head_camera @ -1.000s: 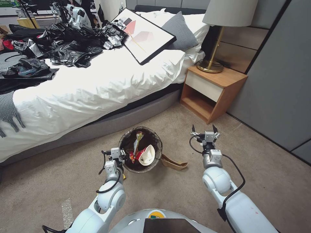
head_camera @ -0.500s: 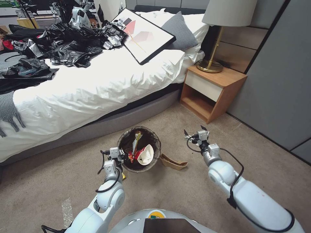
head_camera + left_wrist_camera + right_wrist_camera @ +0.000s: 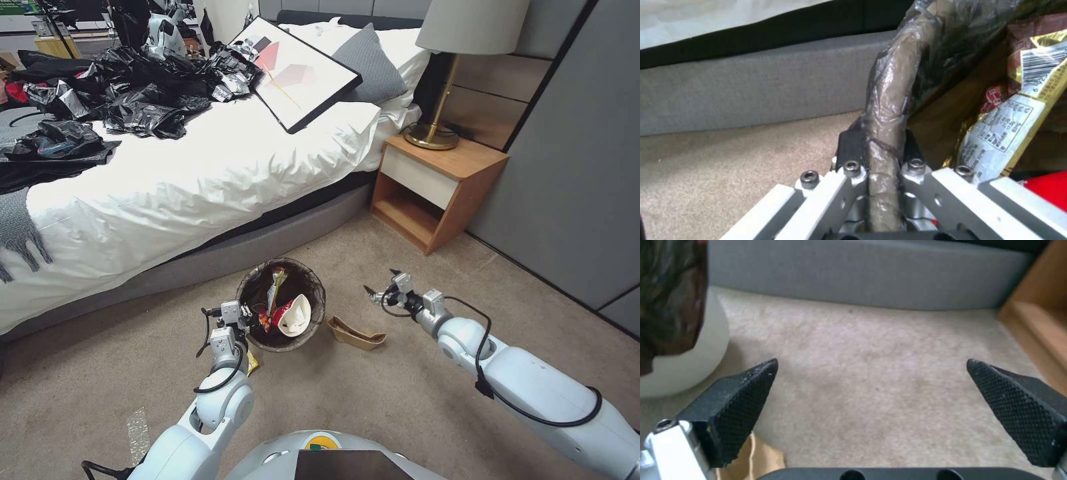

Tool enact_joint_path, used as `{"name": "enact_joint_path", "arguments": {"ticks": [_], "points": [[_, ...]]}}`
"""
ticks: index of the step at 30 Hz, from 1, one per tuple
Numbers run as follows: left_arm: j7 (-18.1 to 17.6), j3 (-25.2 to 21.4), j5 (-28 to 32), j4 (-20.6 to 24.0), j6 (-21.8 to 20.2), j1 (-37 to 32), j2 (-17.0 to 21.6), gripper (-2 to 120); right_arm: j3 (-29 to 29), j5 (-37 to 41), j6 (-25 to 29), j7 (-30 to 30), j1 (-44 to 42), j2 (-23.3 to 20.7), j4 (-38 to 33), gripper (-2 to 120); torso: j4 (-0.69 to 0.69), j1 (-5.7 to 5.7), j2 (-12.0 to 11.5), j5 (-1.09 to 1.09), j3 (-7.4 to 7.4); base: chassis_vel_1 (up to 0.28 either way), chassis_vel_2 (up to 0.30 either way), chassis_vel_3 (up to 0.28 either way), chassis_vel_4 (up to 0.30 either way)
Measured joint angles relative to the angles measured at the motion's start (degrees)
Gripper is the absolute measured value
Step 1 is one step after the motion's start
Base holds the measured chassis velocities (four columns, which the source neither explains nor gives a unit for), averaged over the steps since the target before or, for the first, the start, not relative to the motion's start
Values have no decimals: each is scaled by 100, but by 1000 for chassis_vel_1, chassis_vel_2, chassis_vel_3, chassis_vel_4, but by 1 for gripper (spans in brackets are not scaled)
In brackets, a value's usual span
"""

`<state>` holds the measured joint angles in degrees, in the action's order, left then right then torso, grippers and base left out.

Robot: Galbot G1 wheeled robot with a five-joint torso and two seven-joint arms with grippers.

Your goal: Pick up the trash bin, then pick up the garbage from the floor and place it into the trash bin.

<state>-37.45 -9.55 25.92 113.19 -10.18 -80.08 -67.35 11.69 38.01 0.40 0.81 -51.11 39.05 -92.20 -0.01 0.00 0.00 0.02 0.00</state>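
Two grippers: I am running both arms from the remote desk, one carrying, one reaching.

Left gripper (image 3: 878, 156): I am keeping its fingers clamped on the bag-wrapped rim of the trash bin (image 3: 248, 292), on the left side of the rim.

Trash bin: one, sitting low in front of the bed base (image 3: 220, 257), on the robot's left of centre; whether it is resting on the carpet (image 3: 373, 407) or hanging just clear I cannot tell.

Right gripper (image 3: 382, 287): I am holding it with the fingers spread wide and nothing between them, low over bare carpet.

Key relation: the brown paper bag (image 3: 357, 335) is lying flat between the bin and the right gripper, nearer the robot than the fingertips and slightly toward the bin; in the right wrist view a corner of it (image 3: 759, 458) is peeking beside one finger (image 3: 735, 406).

Long axis: the bag is running roughly side to side across the robot's front, one end close to the bin wall.

Nearer arm: the right, in my judgement, since the left is occupied with the bin.

Count on the floor: one brown bag, plus one yellow scrap (image 3: 252, 363) showing beside the left wrist.

Count in the bin: one red-and-white cup (image 3: 293, 317) and at least two wrappers (image 3: 275, 285).
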Motion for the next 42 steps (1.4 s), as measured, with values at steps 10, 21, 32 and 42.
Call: {"name": "enact_joint_path", "arguments": {"ticks": [10, 21, 32, 42], "points": [[-3, -92, -3, -47, 21, 14, 2, 2, 1354, -181, 288, -533, 975, 321, 922, 100, 1, 0, 0, -3, 0, 0, 0, 0, 0], [2, -158, -2, -63, 30, 32, -23, 2, 2081, -536, 391, -904, 1261, 700, 1607, 100, 1, 0, 0, -3, 0, 0, 0, 0, 0], [1, -137, 11, -89, 33, 111, -46, 2, 2145, -765, 489, -1009, 1183, 1056, 2341, 100, 0, 0, 0, -2, 0, 0, 0, 0, 0], [0, -136, 20, -93, 34, 129, -68, 2, 2076, -985, 637, -1023, 1079, 1404, 3110, 100, 0, 0, 0, -4, -1, 0, 0, 0, 0]]}}
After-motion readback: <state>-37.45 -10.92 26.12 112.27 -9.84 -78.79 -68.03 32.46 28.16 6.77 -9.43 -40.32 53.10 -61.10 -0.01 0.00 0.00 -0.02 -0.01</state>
